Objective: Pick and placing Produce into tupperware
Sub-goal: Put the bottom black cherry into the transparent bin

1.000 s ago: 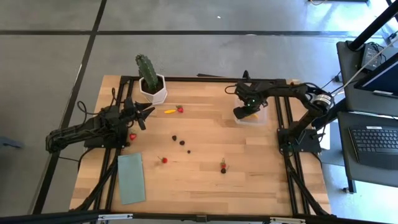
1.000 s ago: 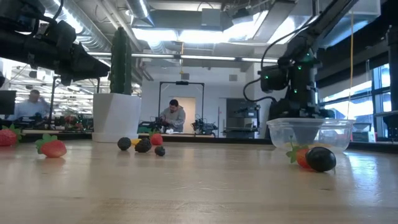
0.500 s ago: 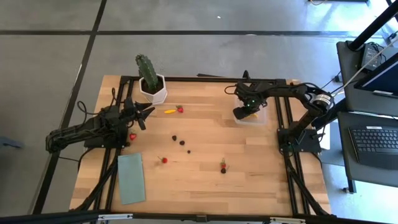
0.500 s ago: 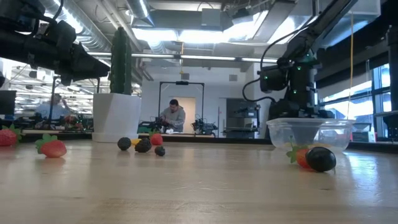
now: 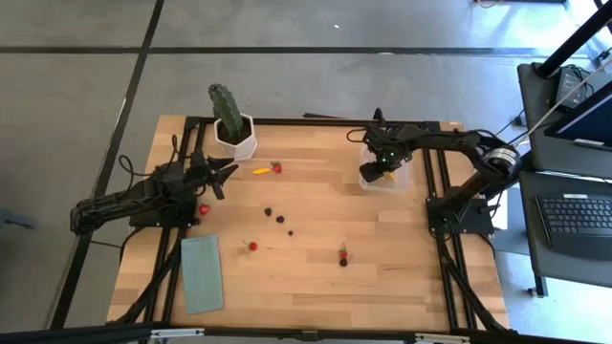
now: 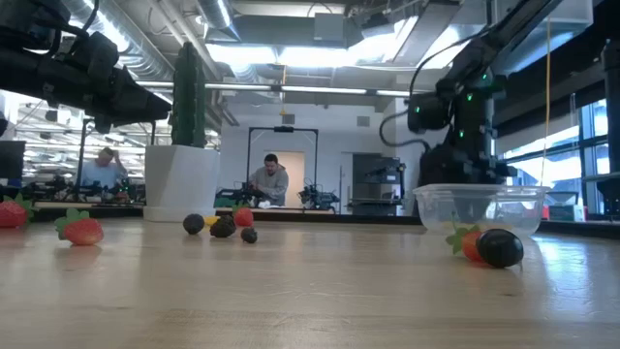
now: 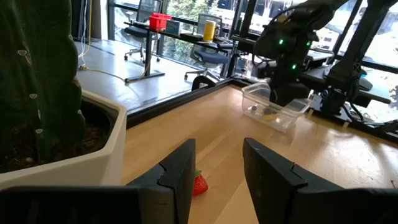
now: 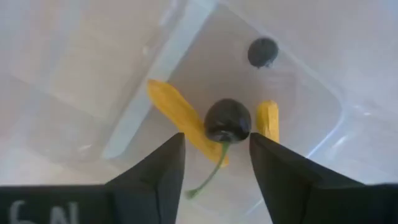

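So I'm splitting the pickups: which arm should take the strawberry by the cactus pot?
Probably left. The left hand is open beside the white pot, with the strawberry just beyond its fingers. The right hand is open over the tupperware.

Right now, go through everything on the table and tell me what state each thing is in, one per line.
Tupperware: lidless, upright, holding a dark cherry, a small dark berry and two yellow pieces.
Right gripper: open, above the tupperware.
Left gripper: open, idle near the cactus pot.
Cactus pot: upright.
Green pad: lying flat.
Loose strawberries and berries: lying on the table.
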